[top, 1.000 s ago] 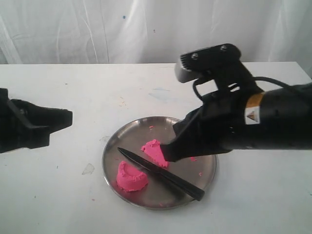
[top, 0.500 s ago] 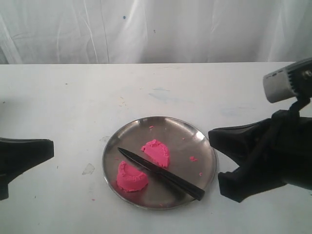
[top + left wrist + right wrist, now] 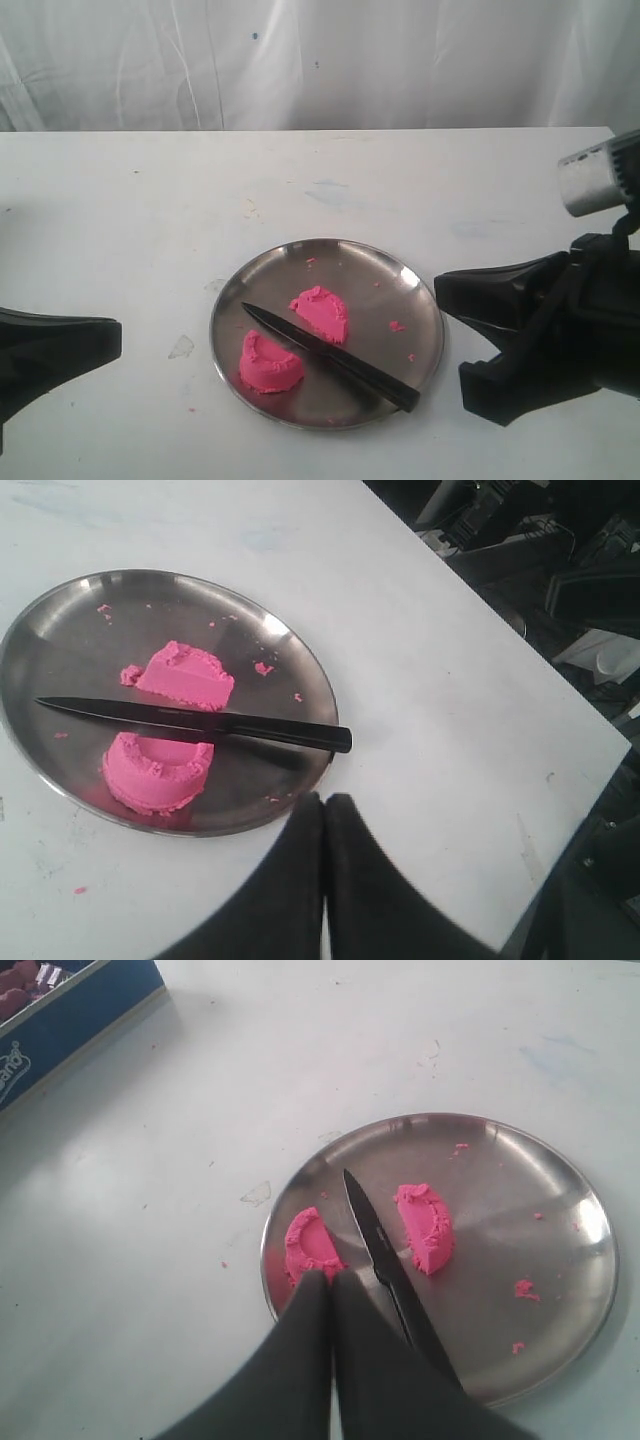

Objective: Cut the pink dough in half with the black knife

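Note:
The pink dough lies as two half-round pieces (image 3: 271,363) (image 3: 320,312) on the round steel plate (image 3: 330,245). Between them the black knife (image 3: 330,355) rests flat on the plate, tip to the left, handle over the front right rim, and nothing holds it. My right gripper (image 3: 448,290) hangs just right of the plate, while my left gripper (image 3: 112,338) sits low at the left edge. Both are shut and empty, as the left wrist view (image 3: 323,800) and right wrist view (image 3: 331,1278) show. The knife (image 3: 200,723) (image 3: 385,1250) and dough halves (image 3: 185,677) (image 3: 425,1225) appear there too.
Tiny pink crumbs (image 3: 396,325) dot the plate's right side. A blue box (image 3: 60,1000) stands at a far corner in the right wrist view. The white table's right-hand edge (image 3: 560,690) runs well away from the plate, with dark equipment past it in the left wrist view.
My right arm has pulled back from over the plate to the right. My left gripper has sunk lower at the left edge. Knife and dough halves have not moved.

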